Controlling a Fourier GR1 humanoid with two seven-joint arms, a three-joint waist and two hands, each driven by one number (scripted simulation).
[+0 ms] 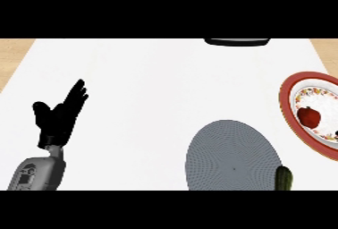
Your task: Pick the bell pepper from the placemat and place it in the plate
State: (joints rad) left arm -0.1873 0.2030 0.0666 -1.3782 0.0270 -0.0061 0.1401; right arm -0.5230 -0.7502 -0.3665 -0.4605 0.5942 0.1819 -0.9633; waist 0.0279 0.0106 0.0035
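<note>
The red bell pepper (309,116) lies inside the plate (288,99), a red-rimmed dish with a flowered white centre at the right edge of the view. The round grey placemat (228,156) sits at the lower middle, with nothing on its visible surface. My left hand (58,117) rests open at the left, fingers pointing up and away, far from both the mat and the plate. It holds nothing. My right hand does not show.
A dark green elongated object (283,178) stands at the placemat's lower right edge, partly cut off by the view. A dark rounded item (237,41) sits at the counter's far edge. Wooden floor (13,53) shows beyond the white counter's left side.
</note>
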